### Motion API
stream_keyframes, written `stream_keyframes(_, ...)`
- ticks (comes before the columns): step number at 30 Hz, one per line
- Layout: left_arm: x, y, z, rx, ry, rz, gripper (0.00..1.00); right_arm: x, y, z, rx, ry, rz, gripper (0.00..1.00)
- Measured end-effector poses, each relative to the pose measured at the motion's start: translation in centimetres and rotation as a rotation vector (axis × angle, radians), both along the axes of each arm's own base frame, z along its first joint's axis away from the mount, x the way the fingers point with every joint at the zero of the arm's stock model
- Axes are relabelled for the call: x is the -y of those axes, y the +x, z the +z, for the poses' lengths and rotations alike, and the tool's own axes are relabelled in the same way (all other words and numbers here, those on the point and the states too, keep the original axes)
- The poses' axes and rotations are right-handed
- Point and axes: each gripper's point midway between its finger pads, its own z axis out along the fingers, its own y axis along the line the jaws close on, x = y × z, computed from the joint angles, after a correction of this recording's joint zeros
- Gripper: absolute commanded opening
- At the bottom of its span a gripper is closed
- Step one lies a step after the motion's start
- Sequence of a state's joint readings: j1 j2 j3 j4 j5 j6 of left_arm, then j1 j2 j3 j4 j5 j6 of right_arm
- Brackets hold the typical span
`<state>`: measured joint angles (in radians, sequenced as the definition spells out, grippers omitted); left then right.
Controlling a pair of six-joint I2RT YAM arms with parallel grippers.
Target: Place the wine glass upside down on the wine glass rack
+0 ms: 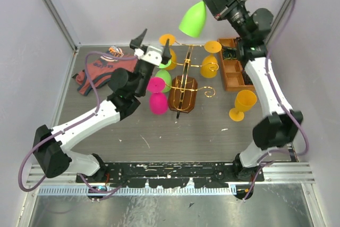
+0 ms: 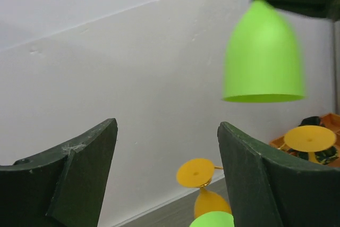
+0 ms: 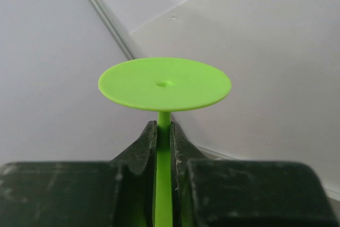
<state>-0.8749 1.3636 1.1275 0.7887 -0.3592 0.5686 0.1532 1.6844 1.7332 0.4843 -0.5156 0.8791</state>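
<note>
Aloft, green wine glass (image 1: 194, 18) inverted, stem pinched in right claw (image 3: 163, 137)

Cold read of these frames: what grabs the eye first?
The lime-green wine glass, upside down, its stem pinched in the right gripper, held high at the rear. Below it, in the centre, stands the gold wire rack on its brown base with orange glasses hanging on it, the open left gripper beside it.

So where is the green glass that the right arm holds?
Top view, upper right of centre: the green wine glass hangs bowl-down in the air, stem clamped in the right gripper, above the far side of the wine glass rack.
</note>
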Motion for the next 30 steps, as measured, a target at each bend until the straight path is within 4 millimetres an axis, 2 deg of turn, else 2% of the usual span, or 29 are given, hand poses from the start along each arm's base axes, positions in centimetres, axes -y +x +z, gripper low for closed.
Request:
stream_keyframes(3, -1.9, 1.5, 1.0, -0.046, -0.029, 0.058, 0.83, 1.8, -3.6, 1.1, 0.056, -0.141, -0.139, 0.01)
stream_keyframes(4, -2.2, 1.9, 0.9, -0.072, -0.040, 0.058, 0.83, 2.5, -5.2, 1.6, 0.084, -0.184, -0.189, 0.01)
stream_keyframes(7, -5.2, 4.2, 0.0, -0.138, -0.069, 0.118, 0.83, 4.5, -9.7, 1.9, 0.136, -0.281, -0.308, 0.01)
stream_keyframes(8, -6.0, 4.8, -0.5, -0.159, -0.076, 0.132, 0.83, 5.3, -11.1, 1.5, 0.140, -0.308, -0.350, 0.00)
stream_keyframes(11, -7.8, 6.1, -1.6, -0.204, -0.084, 0.172, 0.83, 7.4, -13.1, -1.7, 0.095, -0.385, -0.448, 0.01)
stream_keyframes(13, -8.2, 6.4, -1.9, -0.219, -0.086, 0.179, 0.84, 8.3, -13.7, -4.3, 0.057, -0.433, -0.487, 0.01)
stream_keyframes(21, -9.0, 7.1, -1.9, -0.255, -0.113, 0.174, 0.84, 10.4, -14.6, -18.6, -0.081, -0.651, -0.539, 0.01)
stream_keyframes(23, -9.2, 7.2, -1.7, -0.258, -0.123, 0.174, 0.85, 10.5, -15.1, -20.9, -0.083, -0.678, -0.539, 0.01)
stream_keyframes(26, -9.2, 7.2, -1.9, -0.265, -0.130, 0.172, 0.85, 10.5, -15.3, -21.7, -0.064, -0.692, -0.539, 0.01)
stream_keyframes(30, -9.2, 7.3, -2.2, -0.280, -0.130, 0.169, 0.85, 10.3, -15.3, -20.1, 0.013, -0.683, -0.548, 0.01)
